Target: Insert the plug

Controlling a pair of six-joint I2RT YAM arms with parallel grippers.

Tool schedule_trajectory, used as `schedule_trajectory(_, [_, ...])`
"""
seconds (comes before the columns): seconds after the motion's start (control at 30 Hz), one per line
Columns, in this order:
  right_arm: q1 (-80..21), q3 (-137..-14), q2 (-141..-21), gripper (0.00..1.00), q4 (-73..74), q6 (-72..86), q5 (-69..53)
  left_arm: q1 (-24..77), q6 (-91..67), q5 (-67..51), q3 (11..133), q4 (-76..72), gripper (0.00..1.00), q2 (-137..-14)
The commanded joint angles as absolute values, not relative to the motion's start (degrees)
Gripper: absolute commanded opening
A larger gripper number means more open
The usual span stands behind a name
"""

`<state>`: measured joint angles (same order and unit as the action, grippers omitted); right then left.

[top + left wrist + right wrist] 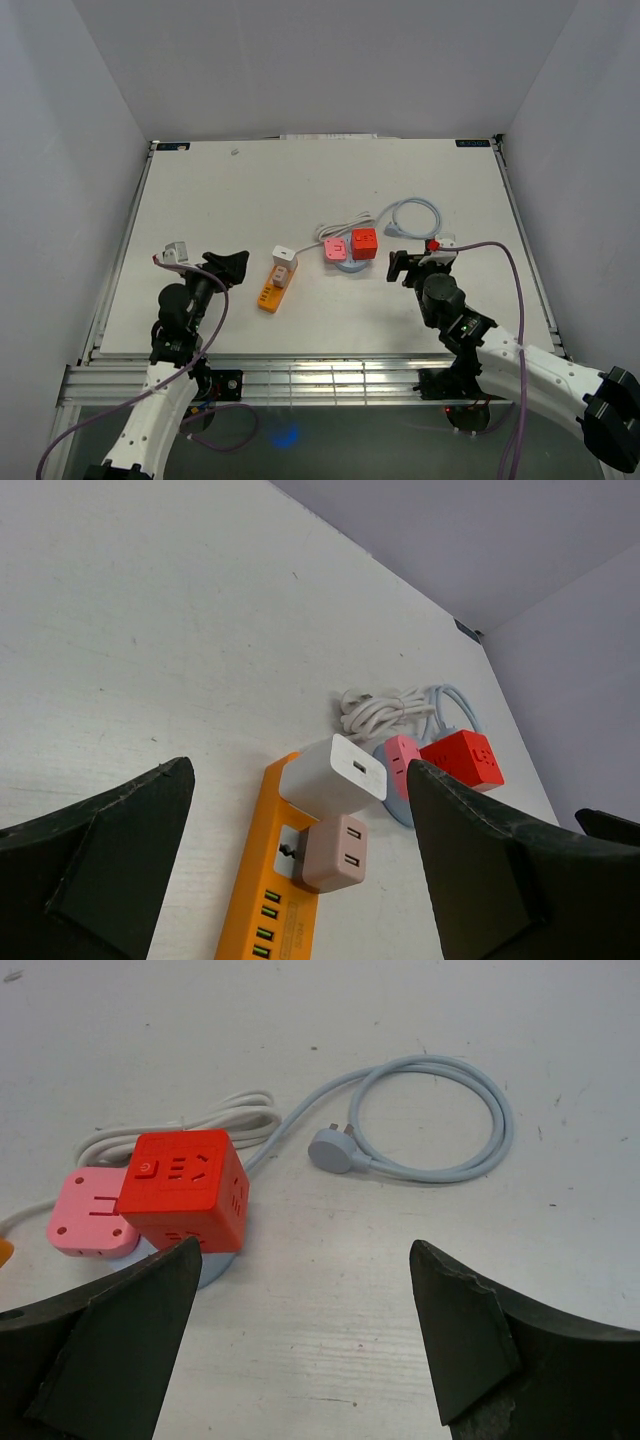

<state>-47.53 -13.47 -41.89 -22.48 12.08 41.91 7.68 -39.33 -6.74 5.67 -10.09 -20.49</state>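
Not started: the plug [330,1148] lies loose on the counter [500,1290] ahead of the right jaws, near the red socket [185,1190]. Right and left jaws both stand open, empty.

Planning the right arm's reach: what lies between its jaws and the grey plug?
Nothing: the right wrist view shows bare table between the open right gripper and the grey plug; the red socket cube sits aside.

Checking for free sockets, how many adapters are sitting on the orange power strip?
2. A white adapter sits at the far end of the orange power strip. A pale pink adapter is directly next to it, toward the strip's USB end. None appears hidden.
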Motion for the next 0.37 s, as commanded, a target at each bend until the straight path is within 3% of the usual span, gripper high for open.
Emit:
schedule_trajectory(0.0, [-47.5,-13.1,-41.8,0.89,-24.3,14.8,46.8,7.7,-38.0,-7.7,4.9,-13.1,0.98,-20.4])
schedule_trajectory(0.33, [-47.6,-13.0,-42.0,0.89,-24.3,14.6,44.7,7.8,-38.0,-8.3,4.7,-13.8,0.98,-20.7])
